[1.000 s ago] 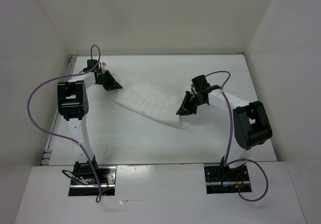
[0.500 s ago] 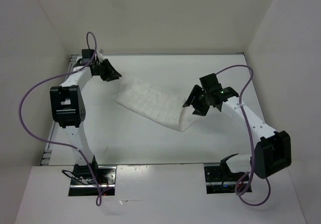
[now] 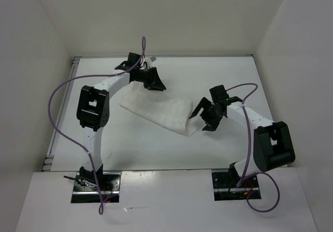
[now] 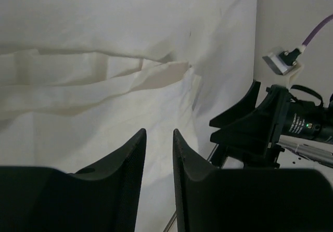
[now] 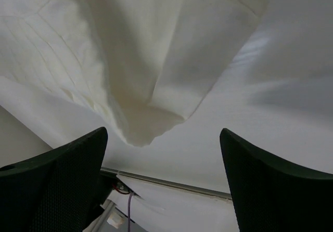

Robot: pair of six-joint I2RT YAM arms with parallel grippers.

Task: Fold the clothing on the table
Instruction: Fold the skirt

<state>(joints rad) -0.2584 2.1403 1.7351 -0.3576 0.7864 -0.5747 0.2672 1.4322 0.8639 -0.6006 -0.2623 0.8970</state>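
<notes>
Clothing (image 3: pixel 156 108) is laid as a white, grid-creased strip slantwise across the middle of the glossy table (image 3: pixel 130 149), mostly flat, with its near right corner rumpled. The left gripper (image 3: pixel 156 84) is held over the far left end of the fabric, and that corner is hidden from above by the gripper and its forearm. In the left wrist view its fingers (image 4: pixel 125 180) are parted by a narrow slit with nothing caught in it, and folds of cloth are seen beneath. The right gripper (image 3: pixel 202 120) is placed at the opposite end with its jaws spread wide. The loose corner of the garment is framed between them without being pinched. The work area is enclosed by matte white walls (image 3: pixel 156 18), and a metal rim (image 3: pixel 60 115) is seen along the left edge. A purple cable (image 4: pixel 318 30) with a pale plug is seen against the wall in the left wrist view
</notes>
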